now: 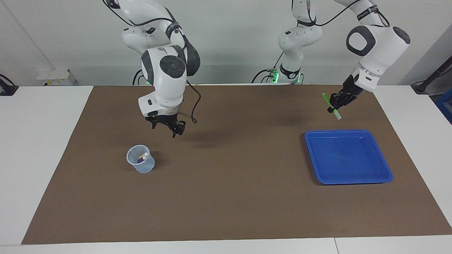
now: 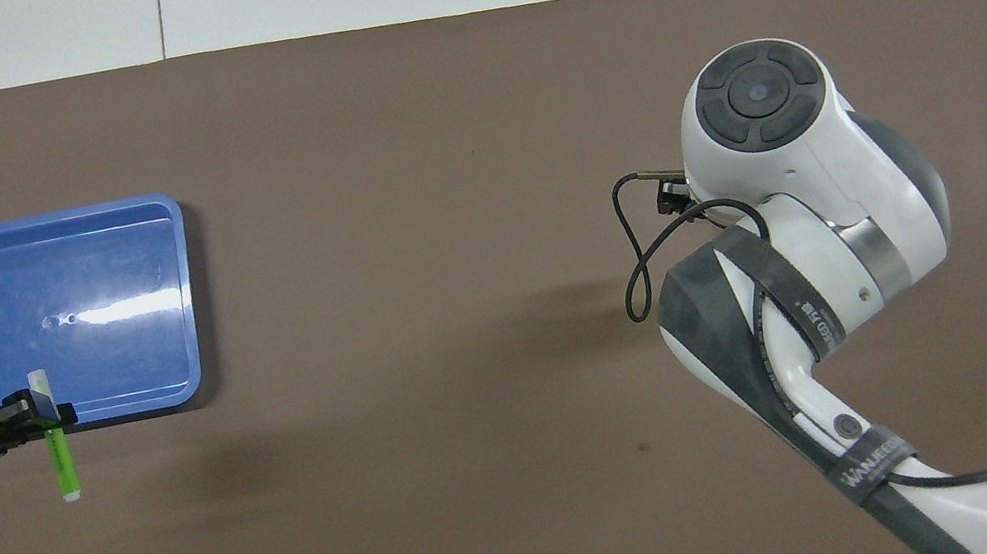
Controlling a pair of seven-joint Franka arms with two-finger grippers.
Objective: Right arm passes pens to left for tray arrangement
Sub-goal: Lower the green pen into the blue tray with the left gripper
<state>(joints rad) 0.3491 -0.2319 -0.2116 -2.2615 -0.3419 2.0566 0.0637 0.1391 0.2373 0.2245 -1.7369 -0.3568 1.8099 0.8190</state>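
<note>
My left gripper (image 1: 334, 105) is shut on the green pen (image 1: 337, 115) and holds it tilted in the air, over the mat at the rim of the blue tray (image 1: 348, 158) that faces the robots. In the overhead view the left gripper (image 2: 32, 421) holds the green pen (image 2: 64, 469) with its whitish end over the tray (image 2: 96, 271) rim. My right gripper (image 1: 165, 128) is open and empty, high over the mat close to the cup (image 1: 140, 165). The yellow pen (image 1: 144, 155) and the purple pen (image 1: 140, 159) stand in that cup.
A brown mat (image 1: 229, 190) covers most of the white table (image 1: 42, 141). The tray holds nothing. In the overhead view the right arm (image 2: 779, 166) hides its own gripper and the cup. A black cable (image 2: 638, 262) loops off the right wrist.
</note>
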